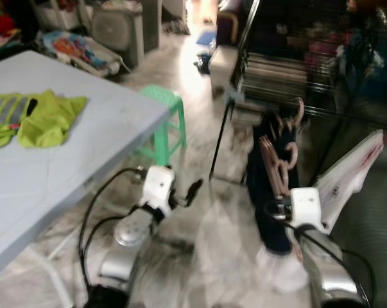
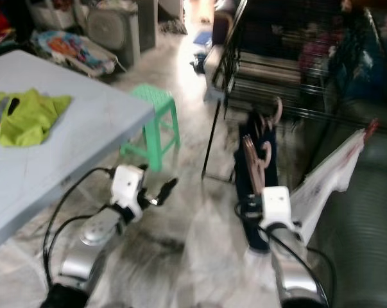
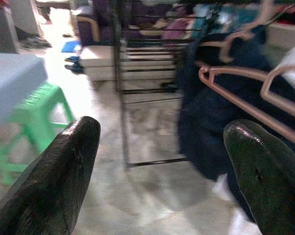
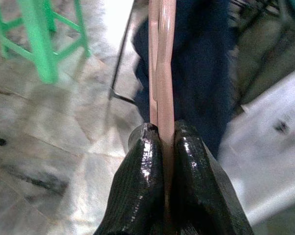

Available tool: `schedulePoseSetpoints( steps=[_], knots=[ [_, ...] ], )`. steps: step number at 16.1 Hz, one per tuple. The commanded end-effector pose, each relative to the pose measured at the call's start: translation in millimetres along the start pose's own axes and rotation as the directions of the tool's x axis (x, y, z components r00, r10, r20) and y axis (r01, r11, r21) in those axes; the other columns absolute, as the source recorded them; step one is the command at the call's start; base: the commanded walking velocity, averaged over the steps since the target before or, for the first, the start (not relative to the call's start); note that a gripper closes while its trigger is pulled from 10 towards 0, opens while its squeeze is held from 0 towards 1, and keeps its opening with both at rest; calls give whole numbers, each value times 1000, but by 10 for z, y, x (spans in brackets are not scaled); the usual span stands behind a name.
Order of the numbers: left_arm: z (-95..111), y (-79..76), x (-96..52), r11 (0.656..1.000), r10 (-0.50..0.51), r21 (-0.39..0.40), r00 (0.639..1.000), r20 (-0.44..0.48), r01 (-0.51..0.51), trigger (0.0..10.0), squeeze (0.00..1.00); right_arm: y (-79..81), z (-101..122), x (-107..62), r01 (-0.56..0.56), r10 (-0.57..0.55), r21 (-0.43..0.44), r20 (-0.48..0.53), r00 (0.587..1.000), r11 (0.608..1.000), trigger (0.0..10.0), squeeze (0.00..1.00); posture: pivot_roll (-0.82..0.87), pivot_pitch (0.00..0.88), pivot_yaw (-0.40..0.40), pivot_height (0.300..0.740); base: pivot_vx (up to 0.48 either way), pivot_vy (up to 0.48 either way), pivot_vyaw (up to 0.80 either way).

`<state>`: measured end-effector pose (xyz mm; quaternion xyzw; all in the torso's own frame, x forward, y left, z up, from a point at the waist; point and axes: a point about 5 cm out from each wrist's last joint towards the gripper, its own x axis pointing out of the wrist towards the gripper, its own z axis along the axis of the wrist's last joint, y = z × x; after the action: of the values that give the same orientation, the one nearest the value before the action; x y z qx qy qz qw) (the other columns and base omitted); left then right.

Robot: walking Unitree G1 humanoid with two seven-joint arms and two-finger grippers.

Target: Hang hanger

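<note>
An empty pink plastic hanger [image 1: 278, 160] in front of a dark navy garment [image 1: 267, 192] is held upright in my right gripper [image 4: 163, 142], whose black fingers are shut on the hanger's bar. The hook [image 1: 300, 110] points up toward the black wire drying rack [image 1: 289, 77] behind it. My left gripper [image 1: 192, 191] hovers at about table height to the left of the garment, open and empty; its two fingers [image 3: 64, 171] stand wide apart in the left wrist view, where the hanger [image 3: 245, 105] also appears.
A grey table [image 1: 58, 167] with a neon yellow vest [image 1: 33, 115] is at the left. A green plastic stool [image 1: 164, 122] stands beside it. A white cloth [image 1: 353, 173] hangs at the right. Boxes and clutter line the back wall.
</note>
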<state>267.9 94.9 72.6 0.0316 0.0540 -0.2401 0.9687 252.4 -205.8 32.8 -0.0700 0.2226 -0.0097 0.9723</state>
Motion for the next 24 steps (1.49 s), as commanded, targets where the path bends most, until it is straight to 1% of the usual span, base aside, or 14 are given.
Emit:
schedulePoseSetpoints(
  steps=[1, 2, 3, 6, 7, 9, 10, 11, 13, 14, 17, 21, 24],
  knots=[
    [-46, 95, -27, 999, 46, 29, 999, -17, -46, 10000, 0, 83, 11, 24, -37, 37, 4, -18, 999, 999, 10000, 0, 10, 0, -137, 740, 0, 0, 0],
    [-57, 172, -62, 996, 81, 35, 996, -23, -81, 10000, 0, 129, 47, 37, -64, 64, 0, -10, 998, 998, 10000, 0, 30, 0, -154, 740, 0, 0, 0],
    [-114, 313, -183, 988, 153, 20, 987, -45, -152, 10000, 0, 187, 49, 102, -76, 76, -2, -7, 997, 997, 10000, 0, 52, 0, -141, 740, 0, 0, 0],
    [-229, 422, -352, 979, 204, 14, 976, -73, -203, 10000, 0, 185, 102, 182, -30, 29, 52, 21, 999, 998, 10000, 0, 63, 0, -88, 740, 0, 0, 0],
    [-233, 430, -360, 979, 205, 10, 976, -71, -205, 10000, 0, 149, 93, 186, 1, -2, 71, 20, 1000, 997, 10000, 0, 53, 0, -66, 740, 0, 0, 0],
    [-196, 428, -322, 983, 181, 9, 981, -63, -181, 10000, 0, 76, 53, 151, 46, -48, 108, 16, 999, 993, 10000, 0, 36, 0, -39, 740, 0, 0, 0],
    [-182, 436, -284, 987, 163, 12, 984, -64, -163, 10000, 0, 40, -22, 121, 73, -72, 127, -6, 997, 989, 10000, 0, 11, 0, -15, 740, 0, 0, -494],
    [-180, 445, -266, 988, 156, 12, 986, -65, -155, 10000, 0, 22, -66, 103, 89, -88, 125, -16, 996, 988, 10000, 0, -9, 0, 0, 740, 0, 0, -531],
    [-171, 437, -221, 991, 134, -6, 989, -66, -135, 10000, 0, -14, -78, 81, 108, -109, 151, -4, 994, 982, 10000, 0, -25, 0, 14, 740, 323, 338, -800],
    [-164, 416, -189, 993, 119, -4, 991, -65, -120, 10000, 0, -24, -89, 72, 116, -116, 157, -8, 993, 981, 10000, 0, -27, 0, 14, 740, 315, 364, 0],
    [-139, 367, -158, 996, 94, -1, 994, -55, -94, 10000, 0, 9, -91, 75, 94, -93, 134, -13, 996, 987, 10000, 0, -23, 0, -3, 740, 311, 366, 0],
    [-142, 342, -149, 996, 87, -3, 995, -56, -87, 10000, 0, -1, -80, 102, 94, -92, 117, -22, 996, 989, 10000, 0, -19, 0, -10, 740, 310, 367, 0],
    [-148, 289, -133, 999, 35, 17, 997, -68, -34, 10000, 0, 33, -27, 101, 89, -88, 119, -10, 996, 989, 10000, 0, -23, 0, -7, 740, 336, 340, 0]
  ],
)
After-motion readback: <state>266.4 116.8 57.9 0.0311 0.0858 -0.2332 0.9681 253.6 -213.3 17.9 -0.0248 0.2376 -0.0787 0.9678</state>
